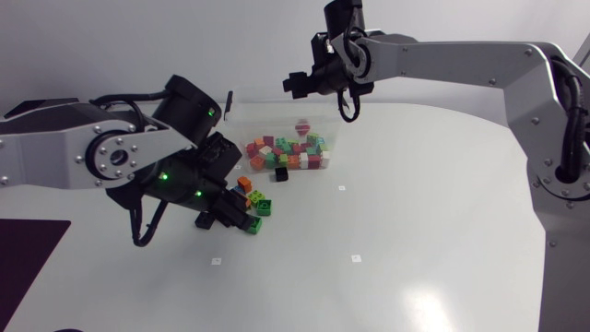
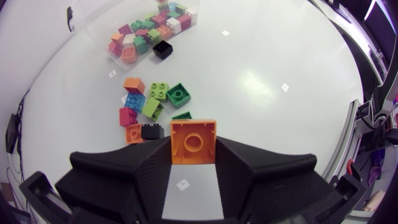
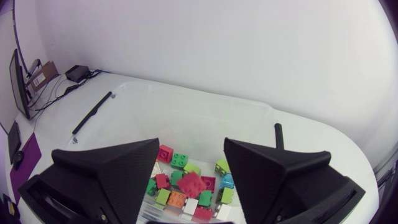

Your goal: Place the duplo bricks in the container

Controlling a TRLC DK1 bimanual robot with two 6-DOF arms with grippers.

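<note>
My left gripper (image 2: 193,147) is shut on an orange duplo brick (image 2: 193,142), low over the table beside a small pile of loose bricks (image 2: 152,106). In the head view that gripper (image 1: 230,218) sits at the pile (image 1: 251,195). The clear container (image 1: 247,120) behind it holds several coloured bricks. My right gripper (image 3: 191,149) hangs open above the container (image 3: 205,107). A tilted red brick (image 3: 191,184) lies below its fingers, over the other bricks. The same red brick (image 1: 302,123) shows inside the container under the right gripper (image 1: 320,81).
A black brick (image 1: 280,173) lies on the table just outside the container's front wall. A dark mat (image 1: 28,254) covers the front left corner. A thin black handle sits on each side rim of the container. Small white markers (image 1: 354,257) dot the table.
</note>
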